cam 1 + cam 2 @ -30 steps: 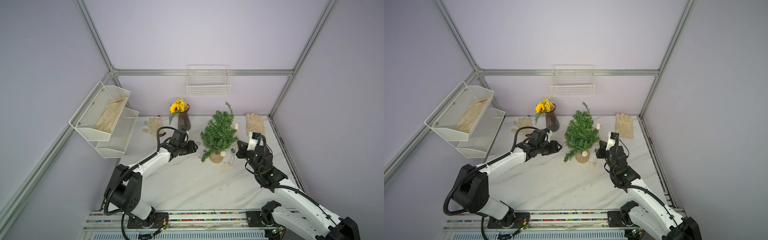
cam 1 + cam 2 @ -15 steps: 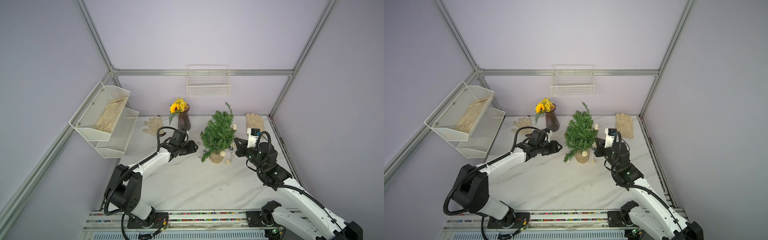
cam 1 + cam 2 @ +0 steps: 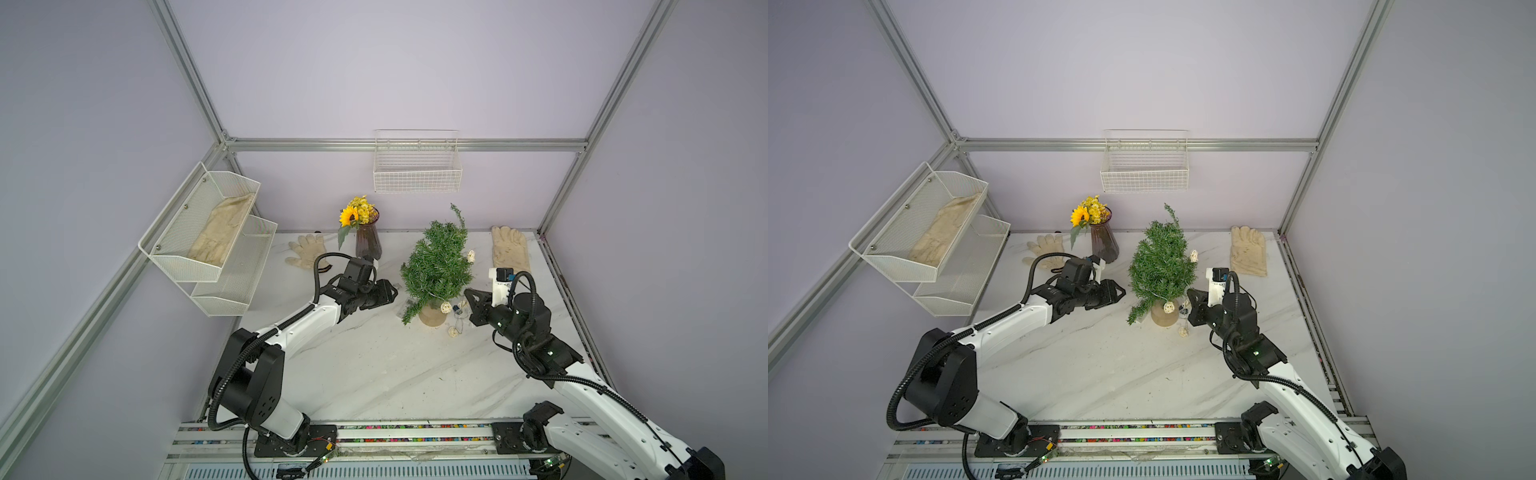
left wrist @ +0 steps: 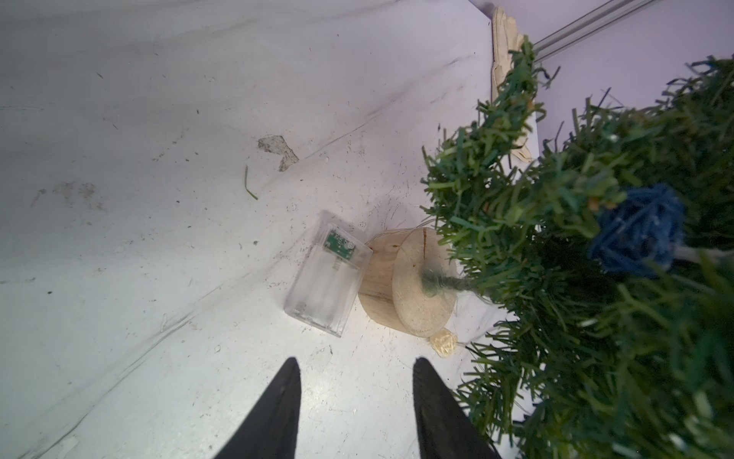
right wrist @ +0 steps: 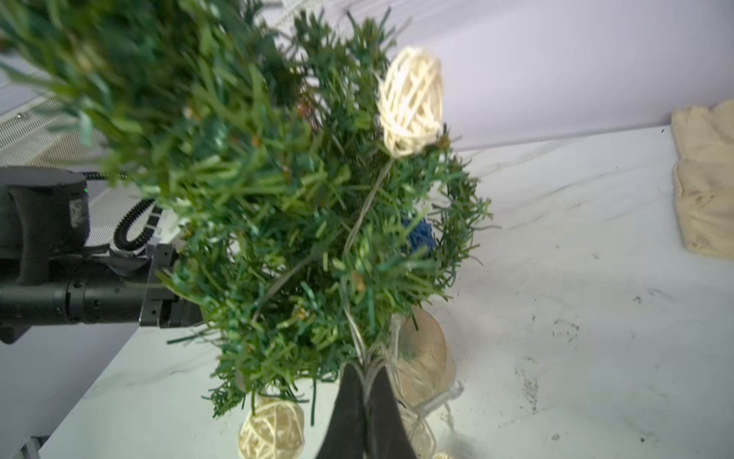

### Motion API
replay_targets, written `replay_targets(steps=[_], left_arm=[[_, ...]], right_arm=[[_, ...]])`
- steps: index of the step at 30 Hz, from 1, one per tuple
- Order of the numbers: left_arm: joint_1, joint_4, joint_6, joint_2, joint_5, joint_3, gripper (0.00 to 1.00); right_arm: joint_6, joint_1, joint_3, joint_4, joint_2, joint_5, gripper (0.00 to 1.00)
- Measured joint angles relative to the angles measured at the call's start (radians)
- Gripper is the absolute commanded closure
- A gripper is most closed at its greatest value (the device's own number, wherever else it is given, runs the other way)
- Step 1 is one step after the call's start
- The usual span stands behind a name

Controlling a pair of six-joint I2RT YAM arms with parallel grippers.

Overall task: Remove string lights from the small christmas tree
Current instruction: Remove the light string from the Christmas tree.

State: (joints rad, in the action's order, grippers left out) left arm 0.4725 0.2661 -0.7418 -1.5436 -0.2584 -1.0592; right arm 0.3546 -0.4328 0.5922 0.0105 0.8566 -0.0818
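On the white marble counter (image 3: 374, 365), brace the small bushy green christmas tree (image 3: 436, 266) with the open, empty left end effector (image 4: 356, 361); draw the right end effector (image 5: 366, 371), pinched shut on silvery wire of the ball-strung string lights (image 5: 411, 101) in its boughs, slowly outward, minding the clear battery box (image 4: 327, 274) beside its base.

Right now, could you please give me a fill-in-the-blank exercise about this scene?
1. The right end effector is ____ on the thin wire of the string lights.
2. The left end effector is ____ and holds nothing.
3. The clear battery box lies beside the wooden ____ of the small christmas tree.
Missing words: shut; open; base.
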Motion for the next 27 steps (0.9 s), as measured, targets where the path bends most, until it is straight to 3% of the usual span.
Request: replay_targets(steps=[6, 13, 27], left_arm=[[0.0, -0.013, -0.007, 0.0, 0.0, 0.0, 0.55], [0.0, -0.016, -0.007, -0.001, 0.0, 0.0, 0.54], [0.0, -0.016, 0.006, -0.001, 0.0, 0.0, 0.55]], right_arm=[[0.002, 0.0, 0.019, 0.011, -0.016, -0.03, 1.0], [0.015, 0.0, 0.145, 0.056, -0.054, -0.038, 1.0], [0.026, 0.0, 0.409, 0.183, 0.002, 0.127, 1.0]])
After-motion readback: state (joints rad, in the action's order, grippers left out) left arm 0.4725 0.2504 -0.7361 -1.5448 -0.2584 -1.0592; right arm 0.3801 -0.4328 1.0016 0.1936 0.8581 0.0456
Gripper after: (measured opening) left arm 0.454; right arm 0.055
